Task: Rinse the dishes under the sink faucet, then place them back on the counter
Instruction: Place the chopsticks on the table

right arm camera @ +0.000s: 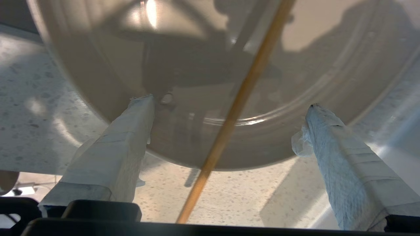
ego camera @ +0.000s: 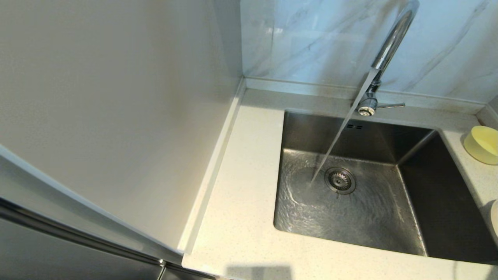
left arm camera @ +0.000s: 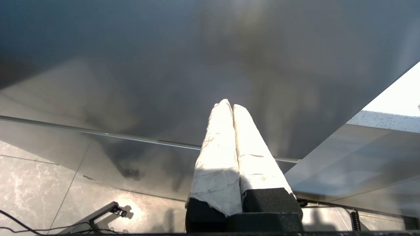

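Water (ego camera: pixel 338 136) runs from the chrome sink faucet (ego camera: pixel 389 46) into the steel sink (ego camera: pixel 428 186), landing beside the drain strainer (ego camera: pixel 339 180). The pale yellow bowl (ego camera: pixel 483 144) sits on the counter (ego camera: pixel 241 186) right of the sink. Nearer, at the right edge, only a sliver of the cream-white dish (ego camera: pixel 494 217) shows. Neither arm appears in the head view. In the right wrist view my right gripper (right arm camera: pixel 229 102) is open over the near rim of the cream dish (right arm camera: pixel 183 65), which holds a thin wooden stick (right arm camera: pixel 236 101). My left gripper (left arm camera: pixel 229 105) is shut and empty, parked by a grey cabinet front.
A plain white wall panel (ego camera: pixel 116 97) borders the counter on the left, and marble tiles (ego camera: pixel 311 35) stand behind the faucet. The lever handle (ego camera: pixel 391 105) points right. The speckled counter (right arm camera: pixel 249 190) shows under the right gripper. Tiled floor (left arm camera: pixel 32 183) lies below the left gripper.
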